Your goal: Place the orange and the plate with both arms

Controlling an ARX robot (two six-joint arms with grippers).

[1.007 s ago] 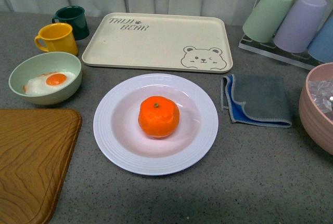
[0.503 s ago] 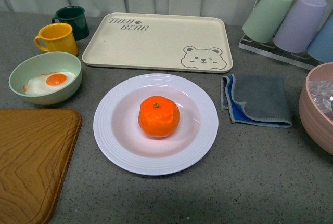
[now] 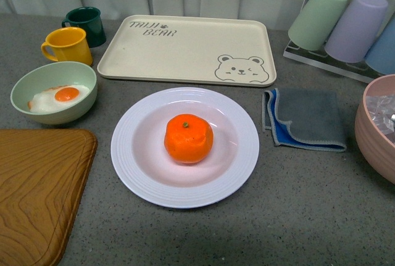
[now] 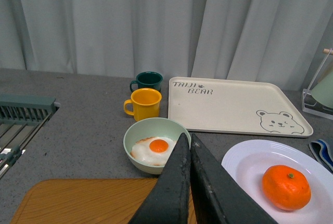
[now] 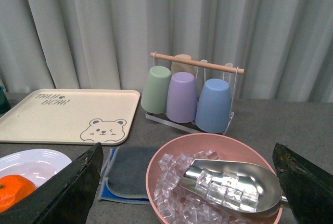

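Listing left to right across the tabletop [image 3: 296, 216].

- Wooden board [image 3: 37, 192]: under my left pincer [image 4: 187, 142], which is clenched, its fingers pressed together on nothing.
- Pale green bowl [image 3: 62, 115] with a fried egg [image 3: 62, 95]: just ahead of that pincer's tips. A yellow mug [image 3: 68, 45] and a dark green mug [image 3: 86, 24] stand beyond it.
- Bear tray [image 3: 185, 47]: far ahead, between my two pincers.
- Plate [image 3: 185, 199]: to the right of the left pincer and left of the right one, near the bear tray but apart from it.
- Orange [image 3: 188, 137]: seated in the plate's well, stem dot up.
- Grey-and-blue cloth [image 3: 305, 118]: ahead and left of my right pincer [image 5: 187, 151].
- Pink bowl [image 3: 370, 136] of ice with a metal scoop [image 5: 229, 182]: directly before that pincer, which is released, fingers spread wide and holding nothing.
- Cup rack [image 3: 345, 22]: beyond the pink bowl.

Change: none. The front view matches a second ago.

Judgement: the orange and plate are set down together and both pincers are clear, so the task looks finished.
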